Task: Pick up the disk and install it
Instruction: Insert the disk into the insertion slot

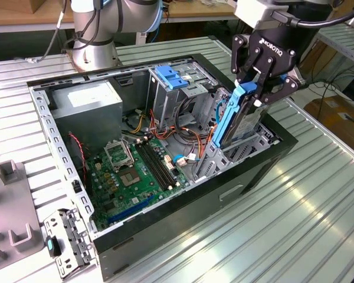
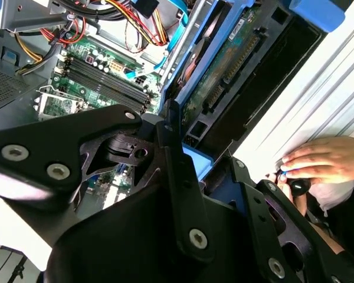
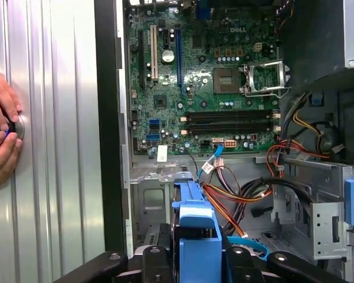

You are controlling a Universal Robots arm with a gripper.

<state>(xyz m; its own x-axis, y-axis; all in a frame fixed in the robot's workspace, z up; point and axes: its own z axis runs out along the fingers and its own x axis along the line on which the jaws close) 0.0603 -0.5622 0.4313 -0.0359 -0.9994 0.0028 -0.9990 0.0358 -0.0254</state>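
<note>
The disk (image 1: pixel 235 121) is a dark drive in a bright blue carrier. It stands on edge, tilted, with its lower end down in the metal drive bay (image 1: pixel 255 143) at the exterior view's right end of the open computer case (image 1: pixel 183 227). My gripper (image 1: pixel 252 89) is shut on the carrier's upper end from above. In the first wrist view the blue carrier (image 3: pixel 194 227) sits between my dark fingers (image 3: pixel 151 259). The second wrist view has the drive's green circuit board (image 2: pixel 224 65) reaching into the bay, with my gripper (image 2: pixel 203 168) around the carrier's end.
Inside the case lie the motherboard (image 1: pixel 133 171), a grey power supply (image 1: pixel 85 100), coloured cables (image 1: pixel 183 132) and a tall silver cage with a light-blue latch (image 1: pixel 170 76). A person's hands (image 3: pixel 0 135) rest on the ribbed table beside the case. Grey fixtures (image 1: pixel 12 171) stand at the exterior view's left.
</note>
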